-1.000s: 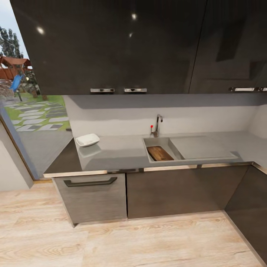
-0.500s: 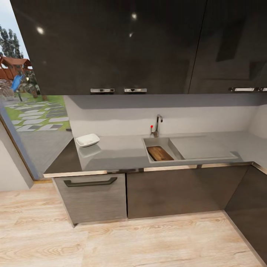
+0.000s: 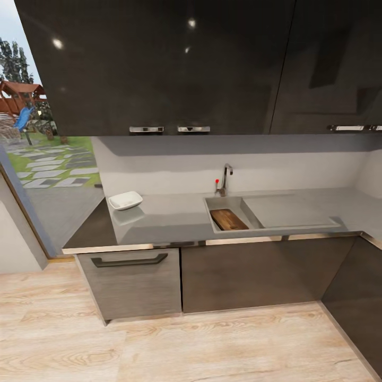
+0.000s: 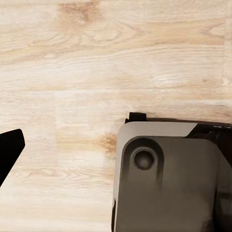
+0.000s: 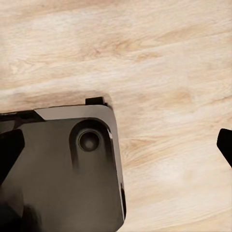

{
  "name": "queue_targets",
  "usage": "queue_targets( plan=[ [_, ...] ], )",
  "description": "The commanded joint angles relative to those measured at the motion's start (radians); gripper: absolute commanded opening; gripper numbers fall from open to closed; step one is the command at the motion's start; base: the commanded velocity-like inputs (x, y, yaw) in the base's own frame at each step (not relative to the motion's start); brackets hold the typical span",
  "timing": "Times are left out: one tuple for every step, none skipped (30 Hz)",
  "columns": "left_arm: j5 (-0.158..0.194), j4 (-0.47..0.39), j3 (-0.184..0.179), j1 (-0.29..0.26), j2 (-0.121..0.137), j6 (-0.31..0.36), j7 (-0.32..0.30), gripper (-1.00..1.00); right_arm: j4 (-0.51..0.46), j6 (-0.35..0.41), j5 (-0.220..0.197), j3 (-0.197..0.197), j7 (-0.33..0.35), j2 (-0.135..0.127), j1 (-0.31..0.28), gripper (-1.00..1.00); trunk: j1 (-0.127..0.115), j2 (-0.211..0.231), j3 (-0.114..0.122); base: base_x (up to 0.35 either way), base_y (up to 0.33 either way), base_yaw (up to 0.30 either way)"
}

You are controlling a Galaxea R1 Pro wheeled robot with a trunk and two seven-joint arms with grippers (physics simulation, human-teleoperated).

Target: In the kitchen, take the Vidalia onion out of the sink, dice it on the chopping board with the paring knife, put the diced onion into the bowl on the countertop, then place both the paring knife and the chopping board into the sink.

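As seen from the head view, facing a kitchen corner from well back. Glossy grey countertop (image 3: 170,220) with a thin metallic front edge, running over dark lower cabinets (image 3: 254,276) and turning toward the viewer at the far right. Above it, a pale backsplash (image 3: 159,170), then tall glossy black upper cabinets (image 3: 159,63) with short chrome handles along their lower edge. Below the left end of the worktop, a grey drawer front with a long dark handle (image 3: 129,260). Pale wood-grain floor (image 3: 185,345) across the whole foreground. At the left, a large window (image 3: 48,159) onto lawn, stepping stones and trees.

Set into the worktop right of centre, the sink (image 3: 225,204): grey rectangular basin, flat drainboard (image 3: 286,210) to its right, chrome tap (image 3: 226,178) with a red dot behind it. Inside the basin, lying tilted, the chopping board (image 3: 228,219), dark brown with visible grain. Well apart from the sink, near the left end of the countertop, the bowl (image 3: 126,200), white and shallow, mirrored faintly in the surface.

In the left wrist view, the left gripper (image 4: 116,154) pointing down at the floor planks (image 4: 96,58), fingers spread to the picture's edges, nothing between them, with the robot's dark base (image 4: 169,183) below. In the right wrist view, the right gripper (image 5: 116,150) likewise spread and holding nothing, over the same base (image 5: 58,169) and pale boards (image 5: 169,72).
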Motion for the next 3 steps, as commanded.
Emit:
queue_targets(
  plan=[
    [0.006, 0.004, -0.008, -0.002, -0.001, -0.005, 0.001, 1.00, 0.001, -0.003, -0.009, 0.009, -0.002, 0.000, -0.001, 1.00, 0.001, -0.002, -0.002, 0.000, 0.000, 0.000],
    [0.006, 0.004, -0.008, -0.002, -0.001, -0.005, 0.001, 1.00, 0.001, -0.003, -0.009, 0.009, -0.002, 0.000, -0.001, 1.00, 0.001, -0.002, -0.002, 0.000, 0.000, 0.000],
    [0.006, 0.004, -0.008, -0.002, -0.001, -0.006, 0.001, 1.00, 0.001, -0.003, -0.009, 0.009, -0.002, 0.000, -0.001, 1.00, 0.001, -0.002, -0.002, 0.000, 0.000, 0.000]
  ],
)
